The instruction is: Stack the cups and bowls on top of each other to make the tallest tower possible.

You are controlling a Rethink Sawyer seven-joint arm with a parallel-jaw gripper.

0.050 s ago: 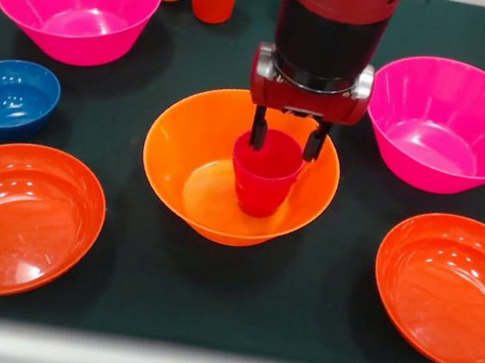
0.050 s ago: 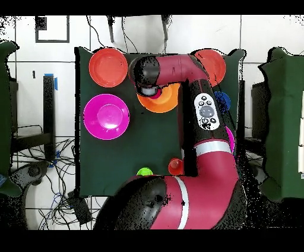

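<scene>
1. The tool [image 1: 286, 142] stood at the frame's centre, its fingers straddling the rim of the red cup [image 1: 264, 178] and open, having let go of it.
2. That cup sat upright inside the orange bowl [image 1: 189, 168] (whether it touched the floor, hard to say).
3. Step in hand, by my read: seating the tower's second piece.
4. Next call: lift straight, then fetch the blue bowl [image 1: 7, 94] at mid-left on the counter [image 1: 232, 301].
</scene>
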